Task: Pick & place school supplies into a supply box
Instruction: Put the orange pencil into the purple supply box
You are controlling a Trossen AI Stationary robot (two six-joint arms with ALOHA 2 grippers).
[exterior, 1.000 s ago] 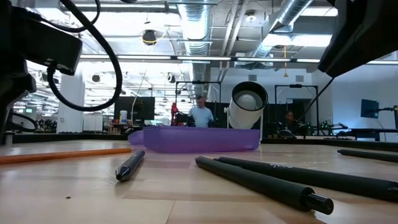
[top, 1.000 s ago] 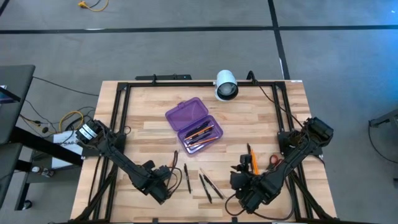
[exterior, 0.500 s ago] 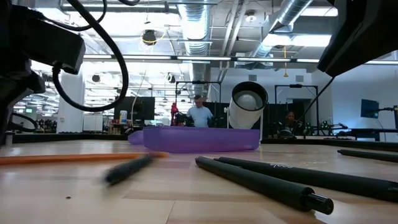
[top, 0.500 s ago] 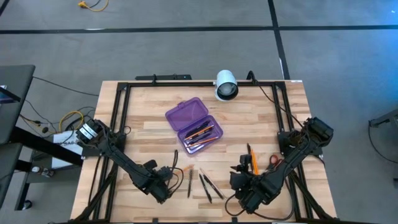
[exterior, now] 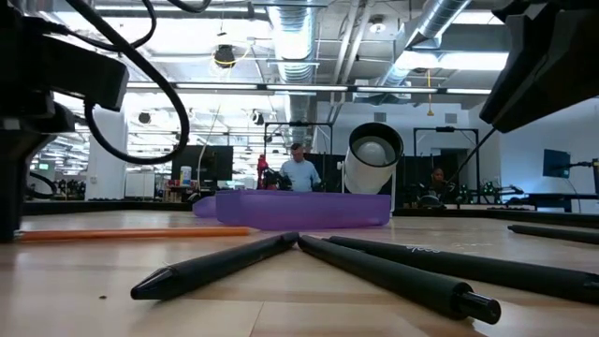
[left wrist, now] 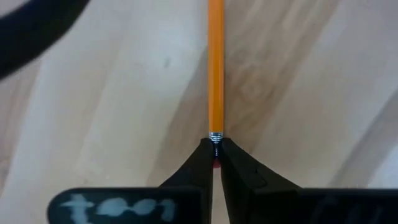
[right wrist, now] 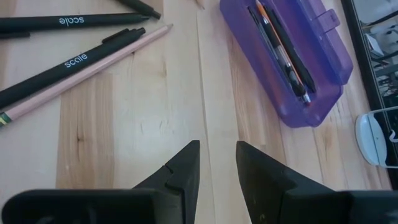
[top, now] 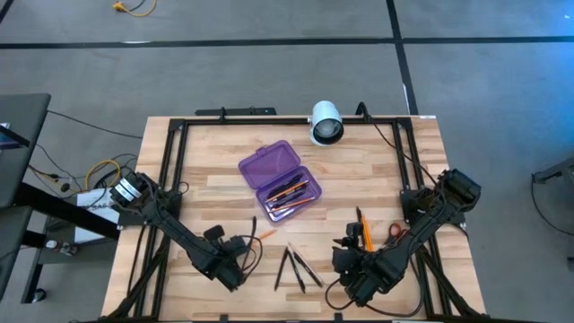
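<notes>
An orange pencil (left wrist: 215, 68) lies on the wooden table, and my left gripper (top: 237, 260) is shut on its end at the near left. Black pens (top: 296, 267) lie beside it near the table's middle; one pen (exterior: 215, 267) touches another pen (exterior: 393, 271) at its tip. The purple supply box (top: 280, 179) stands open in the middle and holds pens and pencils (right wrist: 283, 50). My right gripper (right wrist: 216, 163) is open over bare wood at the near right, with nothing between its fingers. Orange pencils (top: 363, 231) and red-handled scissors (top: 395, 231) lie beside that arm. My left gripper pinches the pencil's eraser end (left wrist: 215, 138) between its two fingertips (left wrist: 200, 155). The fingers come steeply from above, and the pencil runs straight away from their tips. The pencil (exterior: 131, 233) lies flat along the table.
A white cylindrical camera (top: 326, 124) stands at the table's far edge behind the box. A black frame (top: 170, 161) runs around the tabletop. A pale pencil (right wrist: 87, 68) lies against the black pens. Bare wood lies between the pens and the box.
My left gripper has shut on the orange pencil's eraser end while moving a little way across the table. The pencil has slid and turned a little on the table. The black pen next to it has been knocked aside and now lies slanted with its end against the other pens.
</notes>
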